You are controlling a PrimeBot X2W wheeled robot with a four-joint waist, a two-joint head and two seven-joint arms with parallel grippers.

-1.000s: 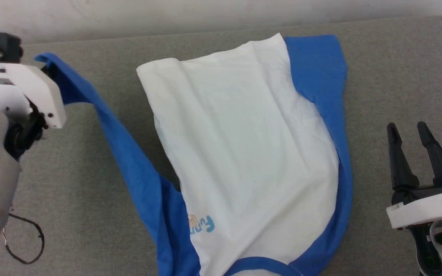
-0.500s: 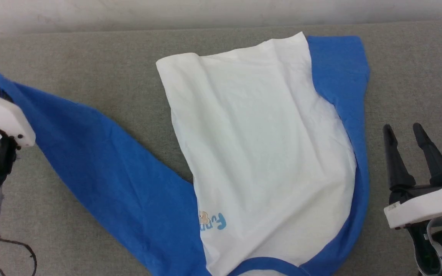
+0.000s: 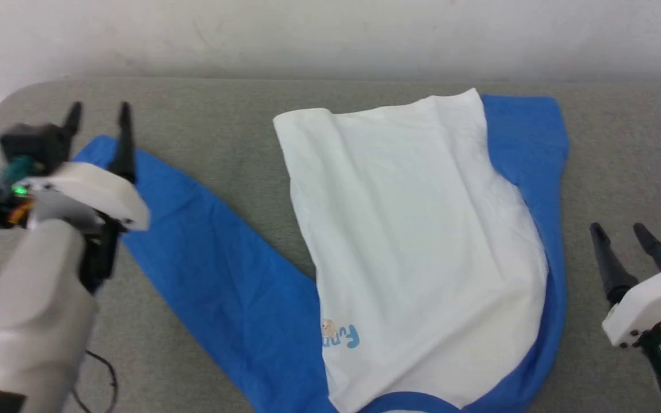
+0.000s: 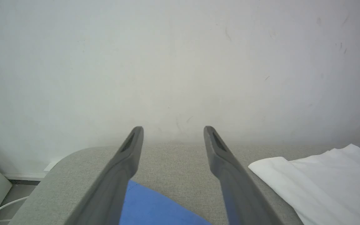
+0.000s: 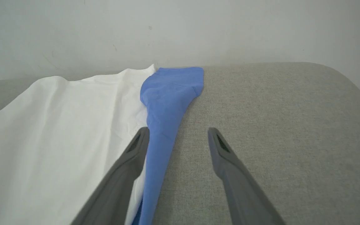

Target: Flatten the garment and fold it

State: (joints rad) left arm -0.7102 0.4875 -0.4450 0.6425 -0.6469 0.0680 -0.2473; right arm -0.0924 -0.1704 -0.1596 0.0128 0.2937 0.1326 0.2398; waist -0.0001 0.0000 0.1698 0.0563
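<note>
Nearest us, the garment [image 3: 416, 229] lies on the grey counter [image 3: 204, 109], neckband toward us, hem far. Right of it our right pincer [image 3: 618, 236] hangs with fingers apart, empty. At its left our left pincer [image 3: 100, 117], fingers apart, hovers over the spread blue sleeve [image 3: 216, 269], seemingly not touching it.

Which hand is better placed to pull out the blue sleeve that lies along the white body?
The right hand, probably: it is open and beside that sleeve of the garment. The left hand, also open, is across the garment, at the end of the other sleeve, which is already spread.
</note>
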